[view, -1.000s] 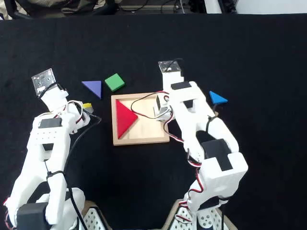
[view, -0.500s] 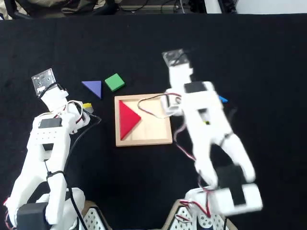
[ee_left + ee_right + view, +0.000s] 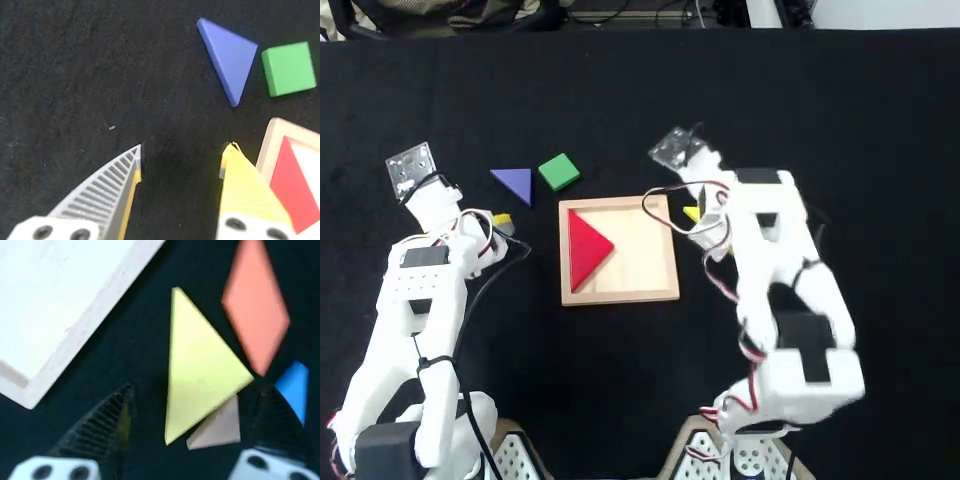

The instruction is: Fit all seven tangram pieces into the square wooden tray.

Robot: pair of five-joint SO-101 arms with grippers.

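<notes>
Fingers (image 3: 107, 427) on the right gripper (image 3: 197, 389) are spread wide with nothing pinched, and the yellow triangle (image 3: 200, 360) sits in the gap between them. It's a big flat triangle lying on the black table (image 3: 880, 120) just off the right edge of the tray (image 3: 60, 295). A small tan piece (image 3: 220, 429) pokes out at its near corner, touching it, and looks partly tucked underneath. A small blue triangle (image 3: 294, 385) is right beside that, and an orange parallelogram (image 3: 255, 310) lies a bit farther out, near the yellow but apart from it.

The left gripper (image 3: 184, 147) is open too, one finger grey and one yellow, over bare table by the tray's left side.

The tray is a pale wooden square between the two arms. It's got just the red triangle (image 3: 583, 248) in it, long edge against the left wall, tip pointing to the middle. Farther back, past the tray's far left corner, a purple triangle (image 3: 513, 183) and a green square (image 3: 559, 171) lie side by side, not touching.
</notes>
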